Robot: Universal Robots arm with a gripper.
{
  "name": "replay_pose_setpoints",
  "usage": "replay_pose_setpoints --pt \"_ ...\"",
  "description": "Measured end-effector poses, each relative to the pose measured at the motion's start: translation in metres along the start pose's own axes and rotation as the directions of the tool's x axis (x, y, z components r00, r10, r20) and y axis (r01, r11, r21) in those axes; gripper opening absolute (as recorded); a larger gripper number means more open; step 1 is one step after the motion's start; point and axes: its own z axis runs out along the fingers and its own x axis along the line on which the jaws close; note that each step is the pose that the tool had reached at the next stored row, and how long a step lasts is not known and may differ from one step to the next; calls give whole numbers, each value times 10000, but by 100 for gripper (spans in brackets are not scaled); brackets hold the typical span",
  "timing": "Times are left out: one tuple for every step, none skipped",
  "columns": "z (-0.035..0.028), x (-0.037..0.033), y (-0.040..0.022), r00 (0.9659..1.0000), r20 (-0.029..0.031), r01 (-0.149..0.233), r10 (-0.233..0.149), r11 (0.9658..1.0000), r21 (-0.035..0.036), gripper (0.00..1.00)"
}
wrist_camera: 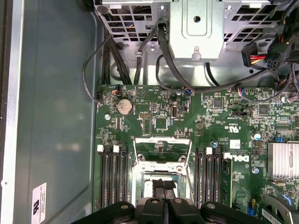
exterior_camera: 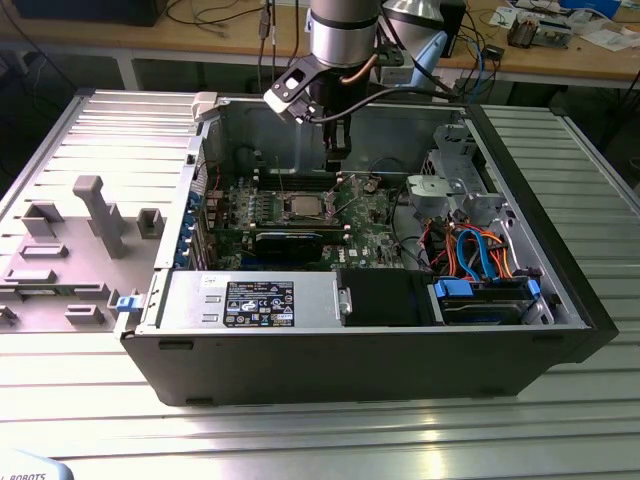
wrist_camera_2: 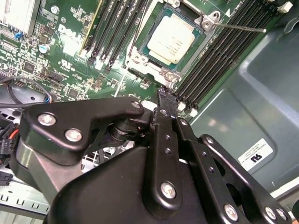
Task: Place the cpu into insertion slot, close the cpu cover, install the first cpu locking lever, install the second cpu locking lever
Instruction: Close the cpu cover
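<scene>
Placement looks done: the cpu (wrist_camera_2: 174, 39) lies flat inside the insertion slot (wrist_camera_2: 139, 59) with its dull silver top facing up. In the second wrist view the slot's silvery rim shows around it. The slot sits on the green motherboard (wrist_camera: 210, 121), between two banks of long black memory slots (wrist_camera_2: 212, 58).

The cpu cover (wrist_camera: 162, 140) is not down. In the first wrist view it stands hinged back from one edge of the slot, and green board shows through its square cut-out. A thin locking lever (wrist_camera_2: 243, 28) angles away from the slot in the second wrist view — unlatched, as far as I can tell.

The claw (wrist_camera_2: 168, 95) is closed, with its fingertips pressed together, and I judge that it grips nothing. It hangs over the board close to the slot. The second wrist view puts its tips just off one corner of the rim and apart from the chip, while the first wrist view puts them over the slot itself, on the slot side of the cover's hinge. I read that mismatch as the claw (wrist_camera: 163, 183) being raised above the board rather than touching anything.

In the exterior view the claw (exterior_camera: 337, 152) reaches down into the open computer case (exterior_camera: 380, 360), which stands on the ribbed metal bench (exterior_camera: 300, 430). From the claw, the cpu (exterior_camera: 303, 207) lies toward the camera and a little toward the exterior view's left. The chip is close to square, so it has no long axis worth naming. The line that matters is the cover's hinge, which runs across the slot's width.
</scene>
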Motion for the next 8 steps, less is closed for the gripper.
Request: replay_pose_setpoints --pt "1 0 9 10000 0 0 0 10000 0 11" --pt "1 0 16 10000 0 0 0 10000 0 11" --pt "1 -1 22 10000 0 0 0 10000 0 11" --pt "1 -1 27 10000 0 0 0 10000 0 11" --pt "1 -1 30 10000 0 0 0 10000 0 11" --pt "2 -1 37 10000 0 0 0 10000 0 11" --pt "2 -1 41 10000 0 0 0 10000 0 11" --pt "2 -1 45 10000 0 0 0 10000 0 11"
